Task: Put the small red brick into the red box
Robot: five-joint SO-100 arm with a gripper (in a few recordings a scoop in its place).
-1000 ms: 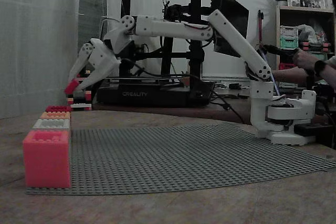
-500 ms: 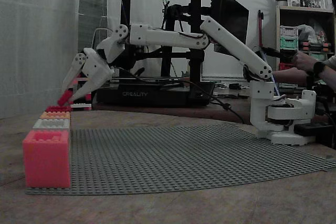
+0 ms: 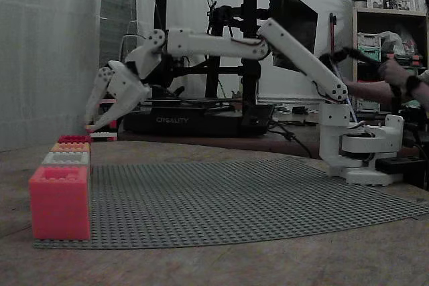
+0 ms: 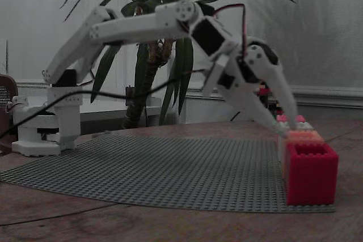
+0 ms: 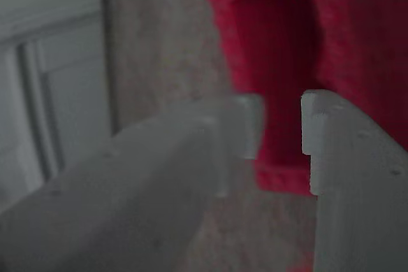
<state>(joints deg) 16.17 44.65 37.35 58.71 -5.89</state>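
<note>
While the fingers (image 5: 280,125) hang nearly shut and empty over the red box (image 5: 306,42), release looks done; next, probably retreat.

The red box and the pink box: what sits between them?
In a fixed view: an orange box next to the red box, then a grey box next to the pink box.

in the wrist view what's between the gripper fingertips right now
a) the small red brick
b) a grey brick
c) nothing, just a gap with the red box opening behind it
c: in the wrist view the gripper fingertips stand slightly apart with nothing between them, and the red box cavity shows through the gap.
</note>
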